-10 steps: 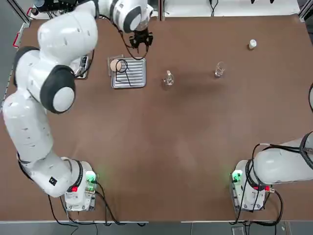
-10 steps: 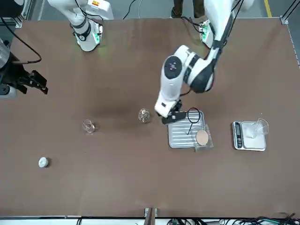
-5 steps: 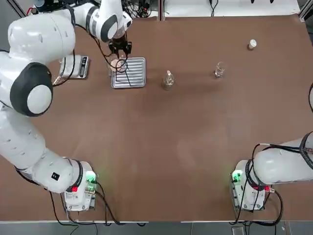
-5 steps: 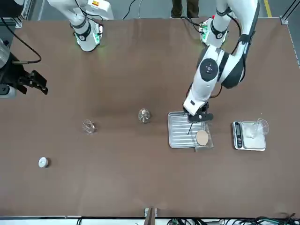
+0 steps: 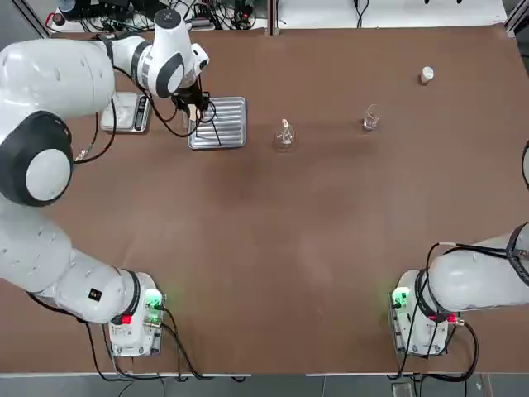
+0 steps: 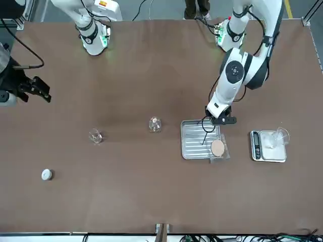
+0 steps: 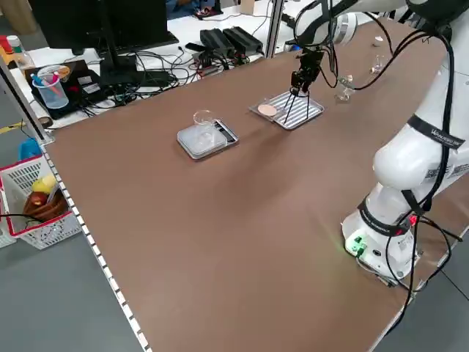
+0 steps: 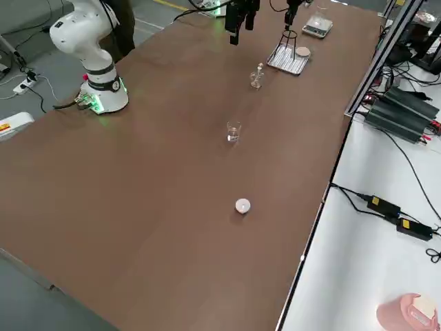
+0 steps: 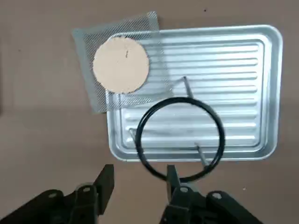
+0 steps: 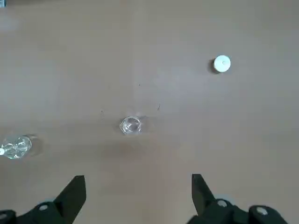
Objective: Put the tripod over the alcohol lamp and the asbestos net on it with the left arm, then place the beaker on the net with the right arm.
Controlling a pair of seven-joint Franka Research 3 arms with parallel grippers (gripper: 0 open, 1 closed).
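Observation:
The black wire tripod point(image 9: 180, 100) stands upright on the ridged silver tray point(image 9: 261, 93). The asbestos net point(image 9: 122, 65) lies flat, half on the tray's corner and half on the table. My left gripper point(image 9: 138, 179) hovers open just above the tripod's ring, whose near edge runs by one finger point(image 9: 173, 177); nothing is gripped. The alcohol lamp point(image 5: 284, 134) stands at mid-table to the right of the tray, and the beaker point(image 5: 370, 118) is farther right. My right gripper point(image 10: 138, 186) is open and held high over the beaker point(image 10: 130, 125).
A white scale point(image 5: 124, 112) with a clear glass vessel sits left of the tray. A small white cap point(image 5: 426, 74) lies at the far right. Both arm bases stand at the near edge.
My left gripper has swung left and toward the robot, from beyond the tray's far edge to above the tripod ring. Its fingers have narrowed slightly. The right arm has not moved.

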